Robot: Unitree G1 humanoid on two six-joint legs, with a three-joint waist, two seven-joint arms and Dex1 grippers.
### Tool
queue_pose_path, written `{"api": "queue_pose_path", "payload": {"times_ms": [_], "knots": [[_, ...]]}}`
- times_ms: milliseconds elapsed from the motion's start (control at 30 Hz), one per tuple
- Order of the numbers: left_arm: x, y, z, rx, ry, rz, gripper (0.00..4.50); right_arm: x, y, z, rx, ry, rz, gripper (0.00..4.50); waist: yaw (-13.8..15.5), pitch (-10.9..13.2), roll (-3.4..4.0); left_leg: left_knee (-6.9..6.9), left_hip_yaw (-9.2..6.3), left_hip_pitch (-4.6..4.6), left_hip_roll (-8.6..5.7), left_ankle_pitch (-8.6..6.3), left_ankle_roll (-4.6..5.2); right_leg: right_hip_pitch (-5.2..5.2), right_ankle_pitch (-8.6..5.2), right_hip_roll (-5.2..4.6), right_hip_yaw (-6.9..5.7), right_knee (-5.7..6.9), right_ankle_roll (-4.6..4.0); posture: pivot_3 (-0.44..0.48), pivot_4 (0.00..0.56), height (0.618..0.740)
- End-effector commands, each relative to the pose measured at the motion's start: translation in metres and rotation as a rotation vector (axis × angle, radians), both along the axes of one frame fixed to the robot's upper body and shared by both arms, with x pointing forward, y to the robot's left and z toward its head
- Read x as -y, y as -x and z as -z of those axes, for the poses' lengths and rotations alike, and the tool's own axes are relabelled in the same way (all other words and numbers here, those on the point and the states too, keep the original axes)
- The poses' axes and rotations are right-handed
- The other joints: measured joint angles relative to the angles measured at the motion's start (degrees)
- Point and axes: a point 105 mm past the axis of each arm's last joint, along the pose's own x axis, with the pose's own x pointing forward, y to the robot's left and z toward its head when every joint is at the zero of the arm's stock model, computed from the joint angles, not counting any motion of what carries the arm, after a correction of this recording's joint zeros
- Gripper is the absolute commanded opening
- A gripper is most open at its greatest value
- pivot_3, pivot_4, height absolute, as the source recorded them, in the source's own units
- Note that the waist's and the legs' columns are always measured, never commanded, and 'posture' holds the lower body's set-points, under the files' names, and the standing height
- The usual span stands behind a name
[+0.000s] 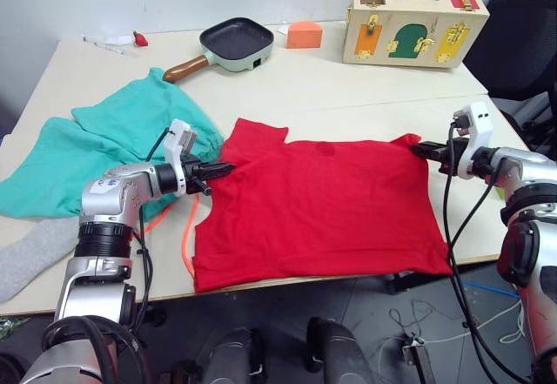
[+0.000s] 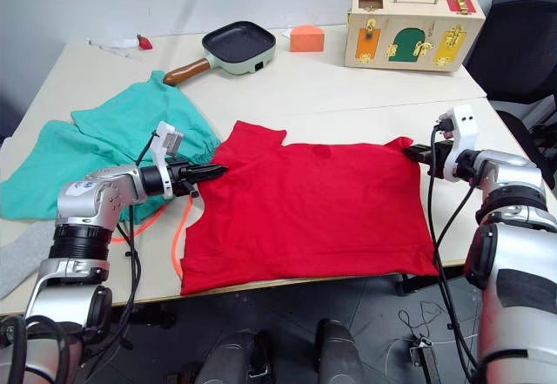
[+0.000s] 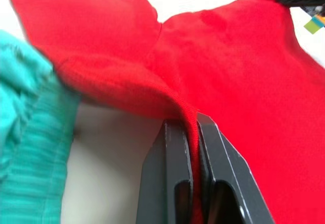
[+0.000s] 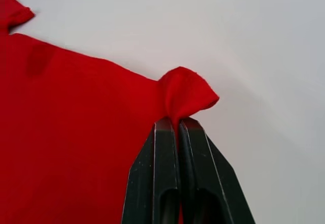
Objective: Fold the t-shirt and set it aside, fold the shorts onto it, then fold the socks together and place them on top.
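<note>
We see the t-shirt [image 1: 322, 210] spread flat on the counter [image 1: 348, 88], one long side along the near edge. Our left pincer [image 1: 222, 170] pinches its left edge beside the shorts [image 1: 87, 149]; our right pincer [image 1: 424, 150] pinches the far right corner.

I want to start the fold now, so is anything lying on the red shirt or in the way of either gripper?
Nothing visible. The t-shirt lies flat with nothing on it. The left gripper and right gripper already pinch its opposite edges. The shorts lie beside it.
</note>
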Motion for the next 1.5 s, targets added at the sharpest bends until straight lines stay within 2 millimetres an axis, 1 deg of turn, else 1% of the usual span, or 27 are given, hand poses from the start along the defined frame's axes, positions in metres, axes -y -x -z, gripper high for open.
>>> {"api": "queue_pose_path", "payload": {"times_ms": [33,267,367,467,600,700,833,900,967,1067,1133,1233,1300,1367,1400,1433,1500], "knots": [[-0.003,0.004,-0.016,0.077,-0.002,0.010,0.00,0.011,0.008,-0.016,0.057,-0.028,-0.024,0.05,0.08,0.00,0.00,0.00,0.00,0.00,0.00,0.00,0.00,0.00,0.00,0.00,0.05,0.00,0.00,0.000,0.150,0.740],[-0.009,0.012,-0.009,0.066,-0.021,0.010,0.00,0.017,0.021,-0.009,0.034,-0.062,-0.067,0.05,0.11,0.00,0.00,0.00,0.00,0.01,0.00,-0.01,-0.01,0.00,0.00,0.00,0.21,0.00,0.00,0.000,0.150,0.740],[-0.013,0.012,-0.005,0.065,-0.045,-0.004,0.00,0.020,0.029,0.001,-0.009,-0.073,-0.092,0.05,0.11,0.00,0.00,0.02,0.00,0.01,0.01,-0.01,-0.01,0.00,0.00,0.00,0.24,0.01,0.00,0.000,0.150,0.740],[-0.014,0.014,0.001,0.060,-0.077,-0.001,0.00,0.023,0.032,0.011,-0.033,-0.058,-0.083,0.05,0.14,0.00,0.00,0.02,0.00,0.01,0.01,-0.01,-0.02,-0.01,0.00,0.00,0.29,0.01,-0.01,0.000,0.150,0.740],[-0.014,0.017,0.008,0.053,-0.102,0.004,0.00,0.023,0.038,0.027,-0.076,-0.028,-0.102,0.05,0.23,0.00,0.00,0.03,0.01,0.01,0.01,-0.02,-0.02,-0.01,0.00,-0.01,0.31,0.02,-0.01,0.000,0.150,0.740],[-0.019,0.018,0.014,0.042,-0.107,-0.006,0.00,0.022,0.042,0.036,-0.099,-0.037,-0.113,0.05,0.23,0.00,0.00,0.03,0.02,0.02,0.01,-0.02,-0.04,-0.02,0.00,-0.01,0.33,0.02,-0.01,0.000,0.150,0.740],[-0.022,0.024,0.017,0.025,-0.111,-0.004,0.00,0.021,0.045,0.043,-0.111,-0.042,-0.121,0.05,0.23,-0.01,-0.01,0.04,0.02,0.03,0.01,-0.02,-0.04,-0.02,0.00,-0.02,0.35,0.03,-0.01,0.000,0.150,0.740],[-0.025,0.026,0.018,0.002,-0.099,-0.019,0.00,0.023,0.044,0.044,-0.083,-0.010,-0.104,0.05,0.26,-0.01,-0.02,0.03,0.02,0.03,0.02,-0.03,-0.05,-0.02,0.00,-0.02,0.38,0.04,-0.02,0.000,0.150,0.740],[-0.029,0.029,0.016,-0.019,-0.082,-0.036,0.53,0.022,0.045,0.039,-0.063,-0.050,-0.117,0.00,0.29,-0.01,-0.02,0.05,0.01,0.04,0.03,-0.03,-0.05,-0.01,0.00,-0.02,0.38,0.04,-0.02,0.000,0.150,0.740],[-0.030,0.034,0.008,-0.040,-0.062,-0.024,1.32,0.018,0.051,0.033,-0.053,-0.055,-0.190,0.65,0.27,-0.01,-0.02,0.08,0.01,0.04,0.02,-0.03,-0.05,-0.01,0.00,-0.02,0.43,0.06,-0.02,0.000,0.150,0.740],[-0.035,0.037,0.002,-0.042,-0.076,-0.022,1.98,0.020,0.057,0.031,-0.034,0.000,-0.231,1.32,0.32,-0.01,-0.02,0.07,0.01,0.04,0.03,-0.04,-0.06,-0.02,-0.01,-0.02,0.43,0.07,-0.02,0.000,0.150,0.740],[-0.042,0.041,-0.015,-0.057,-0.048,-0.009,2.96,0.026,0.068,0.025,0.015,0.097,-0.275,2.38,0.54,-0.01,-0.02,0.08,0.00,0.03,0.03,-0.04,-0.06,-0.02,-0.01,-0.02,0.42,0.08,-0.02,0.000,0.150,0.740],[-0.048,0.037,-0.024,-0.076,-0.041,-0.028,3.64,0.029,0.073,0.018,0.071,0.153,-0.286,3.10,0.60,-0.01,-0.02,0.10,0.01,0.03,0.02,-0.04,-0.05,-0.01,-0.01,-0.03,0.41,0.09,-0.02,0.000,0.150,0.740],[-0.049,0.029,-0.030,-0.104,-0.027,-0.051,4.29,0.029,0.075,0.008,0.139,0.186,-0.287,3.82,0.54,-0.01,-0.03,0.16,0.00,0.03,0.01,-0.05,-0.06,0.00,-0.01,-0.04,0.40,0.11,-0.02,0.000,0.150,0.740],[-0.047,0.022,-0.034,-0.097,-0.015,-0.066,4.50,0.028,0.075,0.003,0.176,0.195,-0.286,4.14,0.53,-0.01,-0.03,0.20,0.01,0.05,0.01,-0.05,-0.07,0.00,-0.01,-0.02,0.37,0.14,-0.02,0.000,0.150,0.740],[-0.044,0.015,-0.036,-0.097,-0.004,-0.078,4.50,0.026,0.076,-0.001,0.197,0.191,-0.287,4.46,0.56,-0.01,-0.03,0.22,0.02,0.07,0.01,-0.05,-0.07,0.01,-0.01,-0.02,0.35,0.17,-0.02,0.000,0.150,0.740],[-0.033,0.003,-0.038,-0.111,0.020,-0.069,4.50,0.019,0.078,-0.005,0.221,0.192,-0.303,4.46,0.59,-0.02,-0.03,0.32,0.02,0.07,0.02,-0.06,-0.08,0.01,-0.01,-0.02,0.34,0.24,-0.02,0.000,0.150,0.740]]}}
